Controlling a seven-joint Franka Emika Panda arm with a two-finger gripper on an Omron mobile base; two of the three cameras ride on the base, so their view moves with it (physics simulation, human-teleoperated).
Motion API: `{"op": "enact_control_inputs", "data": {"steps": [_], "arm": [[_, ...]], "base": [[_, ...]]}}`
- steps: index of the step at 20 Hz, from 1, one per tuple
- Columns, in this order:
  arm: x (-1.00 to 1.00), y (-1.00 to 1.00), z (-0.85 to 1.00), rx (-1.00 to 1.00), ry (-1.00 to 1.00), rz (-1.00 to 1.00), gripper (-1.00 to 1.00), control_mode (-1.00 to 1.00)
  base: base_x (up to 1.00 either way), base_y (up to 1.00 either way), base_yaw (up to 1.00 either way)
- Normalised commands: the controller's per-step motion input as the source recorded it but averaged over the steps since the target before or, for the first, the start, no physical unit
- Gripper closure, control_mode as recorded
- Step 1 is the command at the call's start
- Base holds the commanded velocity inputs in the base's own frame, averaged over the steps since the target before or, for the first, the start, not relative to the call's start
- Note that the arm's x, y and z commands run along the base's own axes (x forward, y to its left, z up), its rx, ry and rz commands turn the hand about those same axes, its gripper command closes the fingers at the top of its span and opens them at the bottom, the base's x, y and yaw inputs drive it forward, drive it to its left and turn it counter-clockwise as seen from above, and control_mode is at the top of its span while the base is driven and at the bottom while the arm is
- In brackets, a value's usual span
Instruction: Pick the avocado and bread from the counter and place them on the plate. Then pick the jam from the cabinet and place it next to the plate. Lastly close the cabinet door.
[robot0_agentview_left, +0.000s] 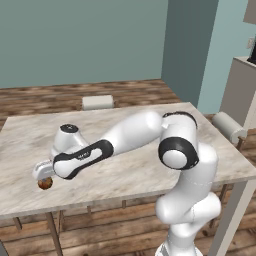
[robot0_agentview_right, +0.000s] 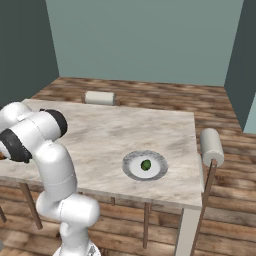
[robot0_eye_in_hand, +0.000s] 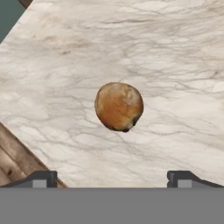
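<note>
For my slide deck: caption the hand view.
Open gripper poised above the bread on the marble counter.

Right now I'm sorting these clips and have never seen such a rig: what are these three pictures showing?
It is a rendered kitchen scene with a white robot arm on a mobile base. Two pictures come from cameras on the base, behind the arm to its left and right; the third looks along the hand. The open gripper hangs above the bread, a brown ball on the marble counter, and holds nothing. The avocado already lies on the white plate. Stools stand around the counter.
</note>
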Motion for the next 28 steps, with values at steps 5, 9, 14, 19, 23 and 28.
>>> {"op": "enact_control_inputs", "data": {"steps": [5, 9, 14, 19, 23, 28], "arm": [[0.1, 0.11, -0.12, 0.0, 0.0, -0.08, -1.0, -1.0], [0.1, 0.13, -0.07, 0.0, 0.0, -0.08, -1.0, -1.0], [0.12, 0.15, -0.03, 0.0, 0.0, -0.06, -1.0, -1.0], [0.16, 0.05, -0.05, 0.0, 0.0, -0.05, -1.0, -1.0], [0.13, 0.01, -0.09, 0.0, 0.0, -0.05, -1.0, -1.0], [0.1, 0.01, -0.14, 0.0, 0.0, -0.02, -1.0, -1.0]], "base": [[0.0, 0.0, 0.0], [0.0, 0.0, 0.0], [0.0, 0.0, 0.0], [0.0, 0.0, 0.0], [0.0, 0.0, 0.0], [0.0, 0.0, 0.0]]}}
